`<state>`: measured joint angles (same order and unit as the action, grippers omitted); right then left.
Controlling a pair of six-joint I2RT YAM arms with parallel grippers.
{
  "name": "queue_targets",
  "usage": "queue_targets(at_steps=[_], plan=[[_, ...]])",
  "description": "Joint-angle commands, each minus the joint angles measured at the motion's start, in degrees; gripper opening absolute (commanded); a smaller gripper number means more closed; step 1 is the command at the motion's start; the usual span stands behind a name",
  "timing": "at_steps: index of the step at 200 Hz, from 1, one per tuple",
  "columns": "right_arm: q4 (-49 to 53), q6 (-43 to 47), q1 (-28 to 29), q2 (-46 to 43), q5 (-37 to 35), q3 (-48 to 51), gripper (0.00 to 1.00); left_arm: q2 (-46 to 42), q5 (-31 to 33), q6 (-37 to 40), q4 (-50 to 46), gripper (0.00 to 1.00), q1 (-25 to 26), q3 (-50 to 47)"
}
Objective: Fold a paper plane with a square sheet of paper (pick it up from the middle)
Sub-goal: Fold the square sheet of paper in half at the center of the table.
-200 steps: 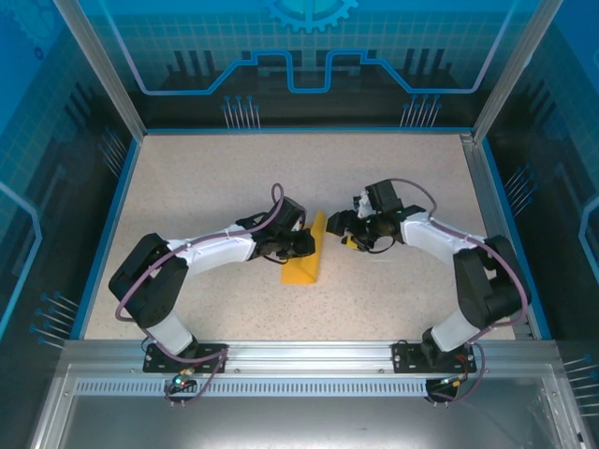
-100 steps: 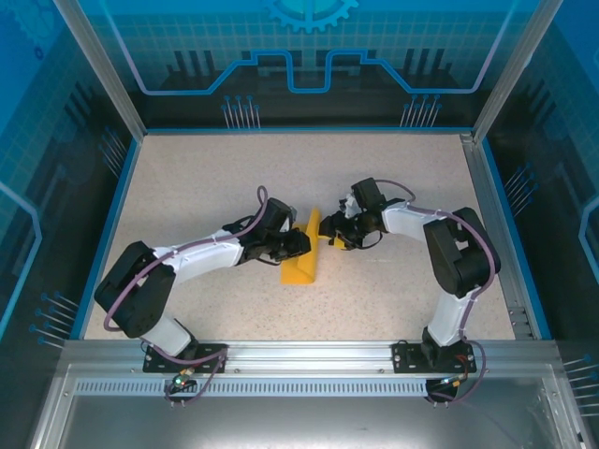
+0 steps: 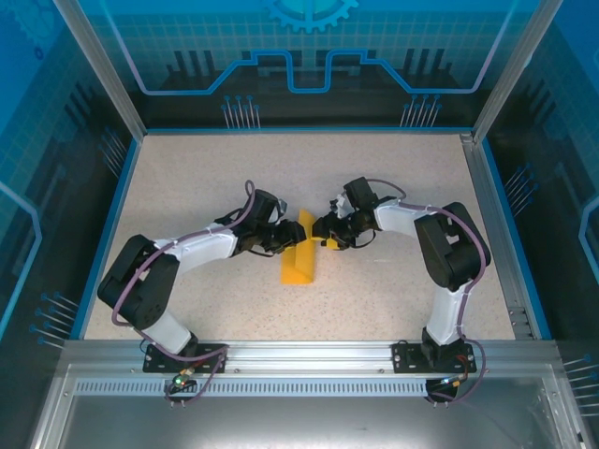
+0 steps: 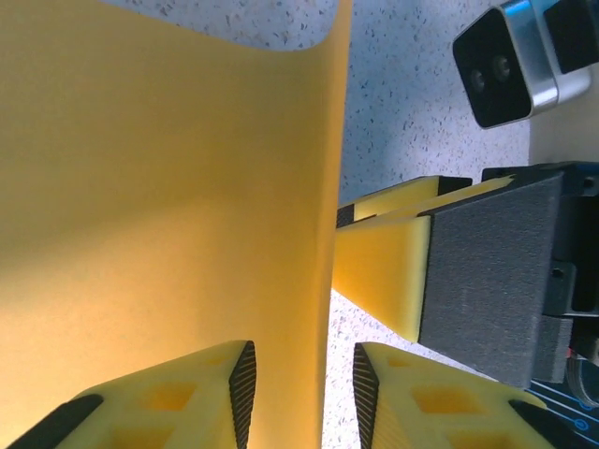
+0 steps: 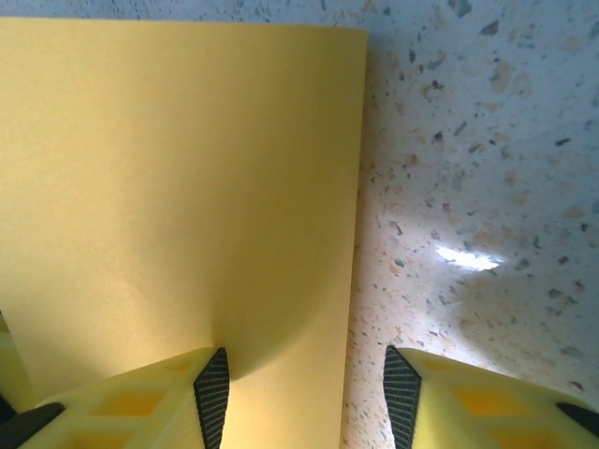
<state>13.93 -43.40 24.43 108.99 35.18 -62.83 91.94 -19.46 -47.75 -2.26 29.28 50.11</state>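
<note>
The orange-yellow square sheet of paper (image 3: 299,259) lies folded into a narrow strip at the table's middle, its far part raised on edge. My left gripper (image 3: 284,239) is on its left and my right gripper (image 3: 325,233) on its right, facing each other. In the left wrist view the paper (image 4: 168,206) passes between the open left gripper (image 4: 301,393), clear of both pads. In the right wrist view the paper (image 5: 178,187) has its edge inside the open right gripper (image 5: 307,398), with the left pad (image 5: 213,393) against the sheet. The right gripper's finger (image 4: 388,262) shows beyond the paper.
The speckled table (image 3: 206,178) is bare around the paper. Blue-edged walls and an aluminium frame (image 3: 487,196) close it in on three sides. The right wrist's camera (image 4: 505,65) sits close beyond the paper in the left wrist view.
My left gripper has opened and drawn back a little to the left. My right gripper has moved left up to the paper with its jaws narrowed. The paper's far part stands more upright.
</note>
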Motion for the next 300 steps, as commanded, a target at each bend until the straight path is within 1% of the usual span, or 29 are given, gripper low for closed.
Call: queue_targets(at_steps=[1, 24, 39, 58, 82, 99, 108, 125, 143, 158, 176, 199, 215, 228, 239, 249, 259, 271, 282, 289, 296, 300], plan=[[1.97, 0.86, 0.52, 1.05, 1.35, -1.51, 0.5, 0.14, -2.51, 0.36, -0.47, 0.36, -1.23, 0.81], [2.43, 1.04, 0.53, 1.25, 1.67, -2.03, 0.5, 0.08, -2.84, 0.71, 0.26, 0.34, -2.02, 0.51], [2.86, 1.22, 0.67, 1.14, 1.76, -2.29, 0.51, 0.6, -4.13, 0.79, 1.02, 0.33, -2.62, 0.85], [3.42, 1.46, 0.71, 1.14, 1.57, -2.67, 0.51, 1.12, -4.61, 1.29, 0.41, 0.29, -2.99, 1.29], [3.78, 1.56, 0.92, 1.02, 1.56, -2.74, 0.51, 1.32, -5.61, 2.37, -0.08, 0.28, -3.59, 0.98], [4.06, 1.72, 1.06, 0.97, 1.47, -2.9, 0.51, 1.05, -5.92, 2.62, -0.12, 0.2, -3.92, 0.54], [4.21, 1.74, 1.15, 0.96, 1.46, -3.0, 0.51, 0.81, -6.03, 2.74, 0.0, 0.18, -4.1, 0.27], [4.67, 1.89, 1.33, 0.72, 1.25, -3.1, 0.52, 0.42, -6.09, 3.19, -0.11, 0.08, -4.47, 0.16], [5.35, 2.15, 1.33, -0.84, 0.1, -2.76, 0.53, -0.52, -6.02, 3.27, 0.11, 0.03, -5.01, -0.81], [5.4, 2.14, 1.33, -3.23, -1.56, -1.86, 0.54, -1.34, -5.87, 3.57, 0.15, 0.02, -5.52, -1.75], [3.58, 1.96, 1.41, -8.06, -4.51, 0.52, 0.56, -1.67, -5.35, 3.96, 0.22, 0.02, -5.93, -2.87], [-0.32, 1.93, 2.21, -15.91, -10.22, 4.66, 0.6, -1.65, -5.0, 4.58, 0.88, 0.02, -6.16, -4.29], [-2.51, 2.38, 3.31, -21.59, -15.27, 7.34, 0.67, -1.34, -4.62, 4.87, 1.44, 0.02, -6.32, -4.97], [-2.69, 2.44, 3.52, -24.28, -18.36, 8.26, 0.68, -0.9, -4.4, 5.14, 2.17, 0.03, -6.37, -5.27], [-2.0, 2.0, 3.44, -24.99, -20.54, 8.4, 0.68, -0.35, -4.18, 5.39, 2.41, 0.03, -6.34, -5.32], [-1.85, 1.63, 3.25, -25.13, -21.07, 8.38, 0.62, 0.14, -3.92, 5.88, 2.55, 0.03, -6.34, -5.4], [-4.4, 0.6, 3.52, -26.28, -21.78, 10.06, 0.62, 0.43, -3.27, 6.63, 2.69, 0.03, -6.35, -5.47], [-11.23, -0.75, 4.0, -28.46, -21.55, 14.21, 0.65, 0.65, -2.52, 7.46, 2.62, 0.04, -6.39, -5.56], [-14.64, -2.16, 4.29, -29.06, -22.35, 16.32, 0.72, 1.1, -2.36, 8.54, 2.63, 0.04, -6.38, -5.42], [-13.81, -2.55, 4.42, -27.74, -23.14, 15.99, 0.72, 1.58, -2.12, 8.99, 2.64, 0.05, -6.41, -5.37], [-10.66, -1.88, 4.12, -25.17, -21.61, 13.9, 0.69, 2.1, -1.94, 9.54, 2.57, 0.05, -6.44, -5.19], [-7.67, -1.49, 3.66, -22.83, -19.44, 11.98, 0.66, 2.48, -1.85, 9.68, 2.6, 0.05, -6.43, -5.14]])
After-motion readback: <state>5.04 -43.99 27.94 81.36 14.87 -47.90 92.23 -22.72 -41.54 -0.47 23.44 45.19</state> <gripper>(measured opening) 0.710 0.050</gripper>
